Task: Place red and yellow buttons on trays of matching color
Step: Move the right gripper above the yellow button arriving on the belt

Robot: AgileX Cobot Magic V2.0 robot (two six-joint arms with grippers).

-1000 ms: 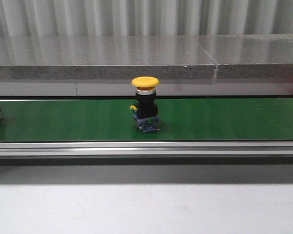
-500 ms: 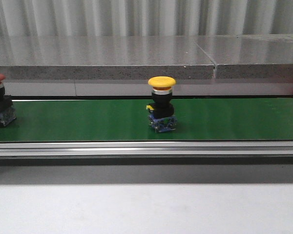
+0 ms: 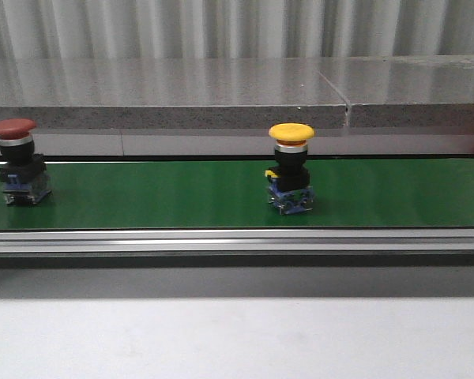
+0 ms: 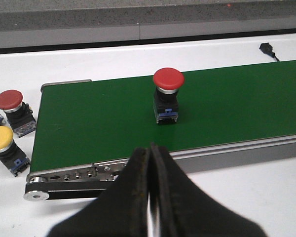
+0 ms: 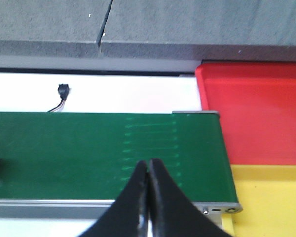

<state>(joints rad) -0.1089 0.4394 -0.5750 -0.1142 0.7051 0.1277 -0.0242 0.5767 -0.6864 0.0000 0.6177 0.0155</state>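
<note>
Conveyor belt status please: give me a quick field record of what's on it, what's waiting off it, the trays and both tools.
belt: green conveyor belt, two buttons on it, both upright
yellow button: right of centre in the front view
red button: near the belt's left end
off belt: spare red button, spare yellow button and at least one more beside the left end
trays: red tray and yellow tray at the right end
left tool: shut, holding nothing
right tool: shut, holding nothing

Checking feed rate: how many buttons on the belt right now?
2. Red button near the belt's left end, yellow button right of centre. At least three more wait off-belt.
</note>
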